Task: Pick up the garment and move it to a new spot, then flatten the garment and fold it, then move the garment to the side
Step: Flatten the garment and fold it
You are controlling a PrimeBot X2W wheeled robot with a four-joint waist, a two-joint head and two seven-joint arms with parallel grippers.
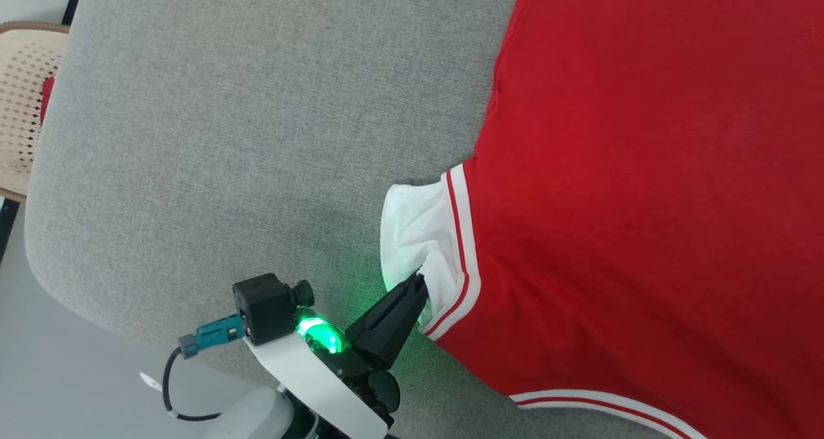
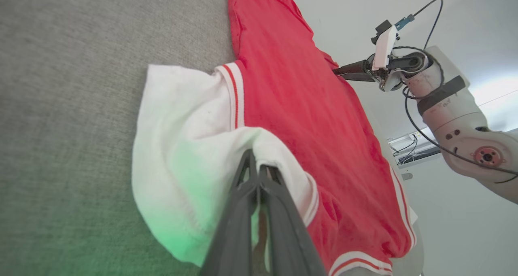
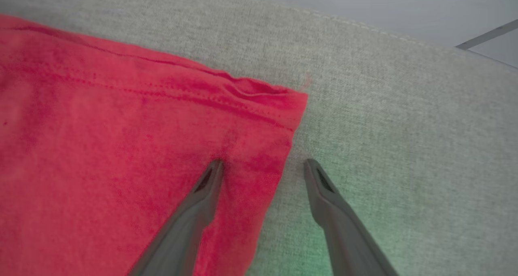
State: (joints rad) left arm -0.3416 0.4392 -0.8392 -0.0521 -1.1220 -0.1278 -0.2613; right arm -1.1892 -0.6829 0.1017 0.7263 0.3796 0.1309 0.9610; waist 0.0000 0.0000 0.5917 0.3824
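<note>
Red jersey shirt with white sleeves and striped trim [image 1: 644,168] is pinched by one sleeve between the fully closed jaws of the left gripper [image 1: 421,278]. Jaws of the right gripper [image 3: 263,164] are spread wide, nothing gripped: one finger is seen over the shirt's red corner, the other over the grey woven cushion [image 3: 384,126]. Shirt body is spread flat beyond both.

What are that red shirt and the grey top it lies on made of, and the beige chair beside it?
Red jersey shirt: soft matte knit, probably cotton or polyester; it creases and shows stitched hems. Grey top: matte woven upholstery cloth, flecked weave, seam along the edge. Beige chair: perforated, cane or moulded plastic; cannot tell which.
</note>
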